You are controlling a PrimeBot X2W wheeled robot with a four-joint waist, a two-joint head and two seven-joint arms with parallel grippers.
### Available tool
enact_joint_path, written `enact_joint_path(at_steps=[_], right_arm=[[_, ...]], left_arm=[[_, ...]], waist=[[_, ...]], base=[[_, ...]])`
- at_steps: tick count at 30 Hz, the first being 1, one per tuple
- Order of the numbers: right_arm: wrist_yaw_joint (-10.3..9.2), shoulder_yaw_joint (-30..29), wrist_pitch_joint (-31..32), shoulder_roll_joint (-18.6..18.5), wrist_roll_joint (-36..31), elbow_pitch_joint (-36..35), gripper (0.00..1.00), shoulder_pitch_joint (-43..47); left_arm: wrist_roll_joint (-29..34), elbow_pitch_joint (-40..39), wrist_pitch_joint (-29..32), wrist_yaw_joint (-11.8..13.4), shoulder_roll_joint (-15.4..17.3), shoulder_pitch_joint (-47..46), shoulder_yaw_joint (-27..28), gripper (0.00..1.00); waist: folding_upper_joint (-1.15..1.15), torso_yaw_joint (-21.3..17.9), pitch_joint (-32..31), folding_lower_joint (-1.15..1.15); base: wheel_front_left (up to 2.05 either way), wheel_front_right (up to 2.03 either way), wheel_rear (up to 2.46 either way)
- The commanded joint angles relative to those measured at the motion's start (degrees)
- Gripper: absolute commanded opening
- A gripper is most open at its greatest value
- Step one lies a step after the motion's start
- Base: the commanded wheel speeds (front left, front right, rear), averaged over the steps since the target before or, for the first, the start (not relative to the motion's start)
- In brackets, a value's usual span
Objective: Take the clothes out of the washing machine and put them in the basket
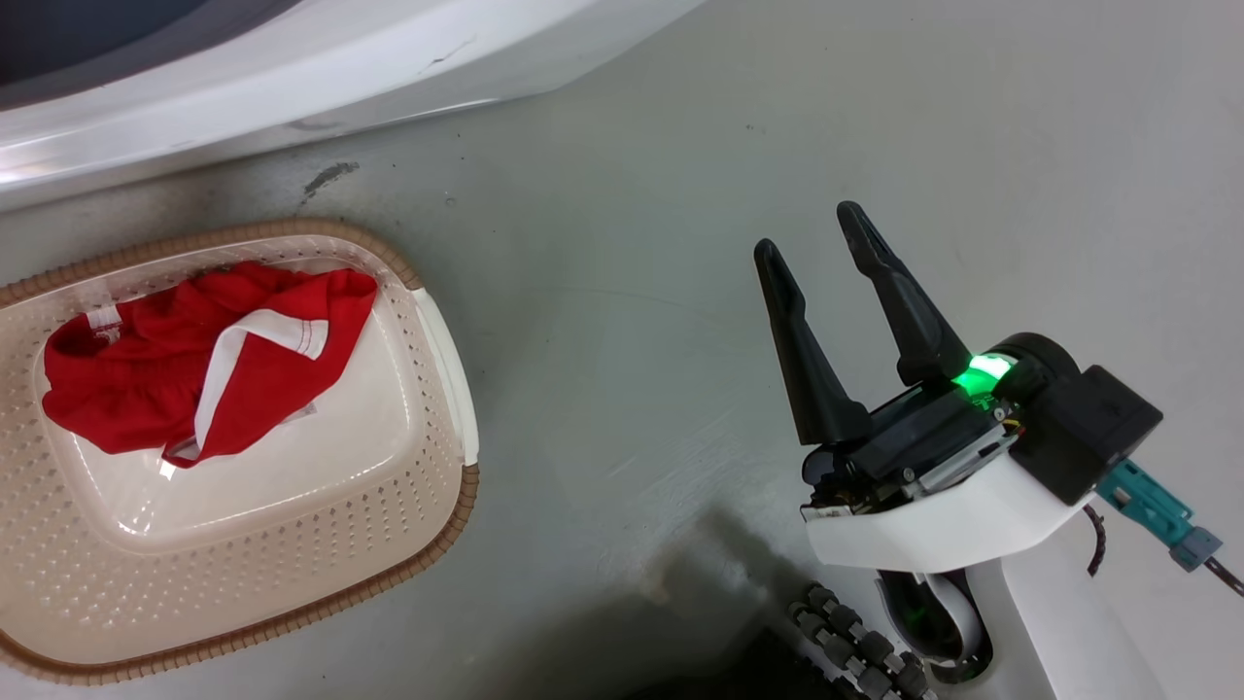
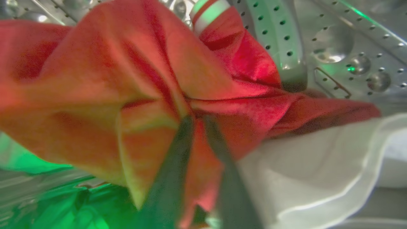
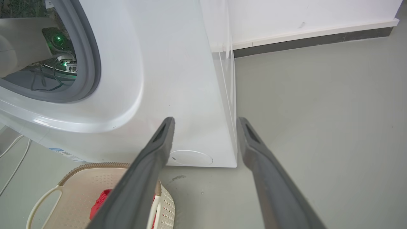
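**Left pincer nipped on a garment in the drum**

My left pincer (image 2: 197,121) is inside the washer's steel drum (image 2: 334,41). Its two fingers are drawn almost together, with a fold of a red garment (image 2: 95,79) caught between them. The cloth bunches around the fingertips and spreads across most of the left wrist view. A white-striped cuff (image 2: 208,12) shows at the top beside a drum paddle (image 2: 279,38). A white fold (image 2: 302,171) lies under the red at the right; I cannot tell whether it belongs to the same garment.

My right pincer (image 1: 809,230) hangs over bare grey floor (image 1: 632,175), spread wide and holding nothing, well to the right of the basket (image 1: 428,486). The basket stands on the floor just in front of the washer (image 1: 292,87). Another garment (image 1: 136,389), red with white trim, lies crumpled in it toward the washer side. In the right wrist view a pale arm part (image 3: 6,54) with a green light shows inside the grey-rimmed porthole (image 3: 93,63)
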Motion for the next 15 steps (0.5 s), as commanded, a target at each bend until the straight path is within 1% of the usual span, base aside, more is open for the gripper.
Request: enact_joint_path(at_steps=[1, 4, 7, 11, 15], right_arm=[[-0.02, -0.08, -0.2, 0.13, 0.57, -0.33, 1.0, -1.13], [-0.02, -0.32, -0.21, 0.13, 0.58, 0.09, 1.0, -1.08], [-0.02, -0.69, -0.2, 0.13, 0.15, 0.47, 1.0, -1.18], [-0.02, -1.76, -0.2, 0.12, -0.69, 1.04, 1.0, -1.17], [-0.02, -3.19, -0.19, 0.11, -1.8, 1.96, 1.0, -0.5]], left_arm=[[-0.32, -1.0, -0.01, 0.92, 0.47, 1.25, -0.03, 0.0], [-0.32, -3.9, -2.23, 2.08, 0.84, 2.45, -0.07, 0.0], [-0.85, -7.24, -5.97, 2.78, 1.0, 4.76, 0.09, 0.0], [-1.61, -11.68, -13.39, 4.03, 0.52, 8.88, 0.44, 0.0], [-3.01, -14.56, -21.56, 4.76, -1.02, 14.31, 1.13, 0.0]], waist=[[0.0, -0.08, -0.31, -0.01], [0.0, 0.02, -1.02, -0.01], [0.0, 0.46, -2.19, -0.01], [0.0, 1.68, -4.75, -0.01], [0.0, 3.46, -8.44, -0.01]], base=[[0.0, 0.0, 0.0], [0.0, 0.0, 0.0], [0.0, 0.0, 0.0], [0.0, 0.0, 0.0], [0.0, 0.0, 0.0]])
